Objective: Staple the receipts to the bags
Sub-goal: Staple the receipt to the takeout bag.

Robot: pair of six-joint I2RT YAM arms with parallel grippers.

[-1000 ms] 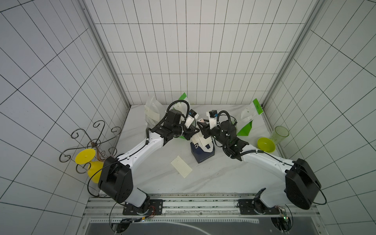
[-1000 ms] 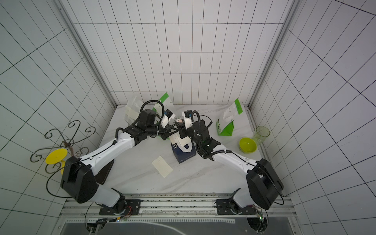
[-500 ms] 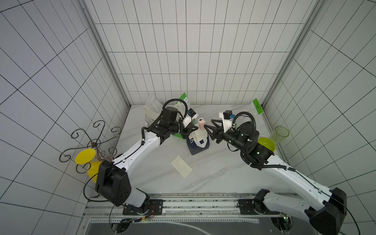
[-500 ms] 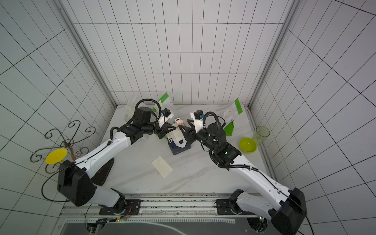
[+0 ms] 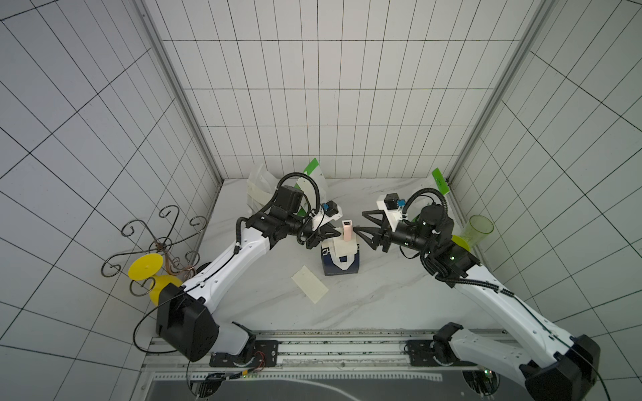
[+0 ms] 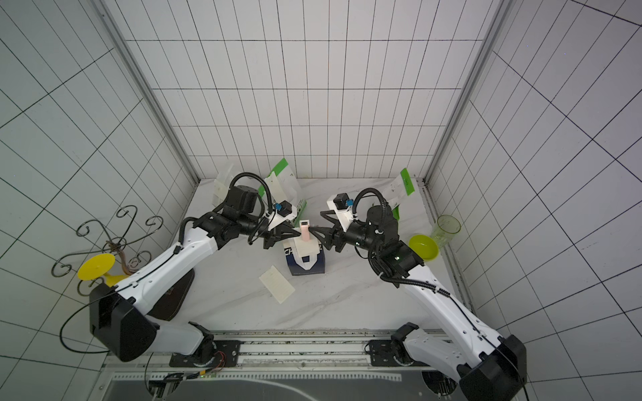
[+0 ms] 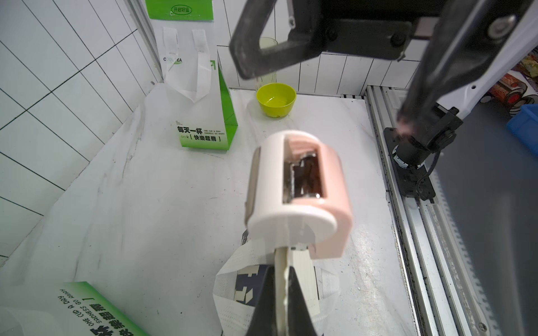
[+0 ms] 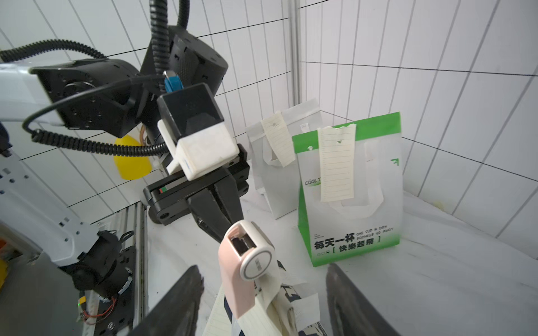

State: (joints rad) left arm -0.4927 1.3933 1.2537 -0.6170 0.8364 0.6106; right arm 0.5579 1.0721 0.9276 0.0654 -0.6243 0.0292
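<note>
Your left wrist view shows the left gripper pinching the receipt clamped in the pink stapler; the right wrist view shows the right gripper spread, just beside it.

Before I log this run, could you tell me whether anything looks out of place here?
The pink stapler stands on the receipt atop the navy bag with no gripper holding it: the right gripper is open beside it, the left gripper pinches the paper below. A second receipt lies loose on the table beside the bag.
</note>
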